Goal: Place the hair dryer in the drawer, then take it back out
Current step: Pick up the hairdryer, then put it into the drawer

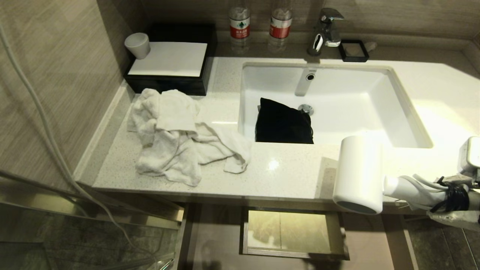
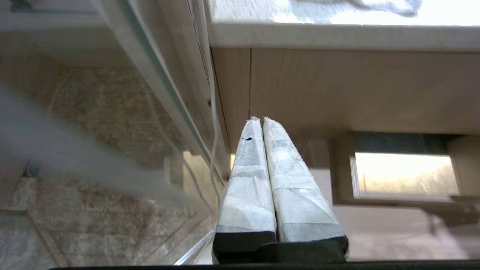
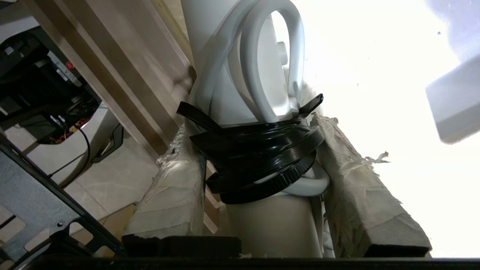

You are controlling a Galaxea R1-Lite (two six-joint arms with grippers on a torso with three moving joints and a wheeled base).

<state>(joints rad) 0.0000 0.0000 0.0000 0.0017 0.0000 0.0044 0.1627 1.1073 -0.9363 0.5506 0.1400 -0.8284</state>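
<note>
Cut off, covered or blurred

In the head view the right claw (image 1: 459, 215) runs off the picture's edge, the drawer (image 1: 337, 240) is cropped at the bottom, the hair dryer (image 1: 358, 174) hides bench (image 1: 285, 168) edge; the handle's end is buried under black ties (image 3: 258, 153).

Your head view looks steeply down on the counter (image 1: 292, 168), with the open drawer (image 1: 294, 234) at its near edge. Your left wrist view sits low beside the cabinet, facing the drawer (image 2: 403, 176) from close by; both views share it. Your right wrist view sits tight against the dryer (image 3: 262, 112), which the head view also shows.
</note>
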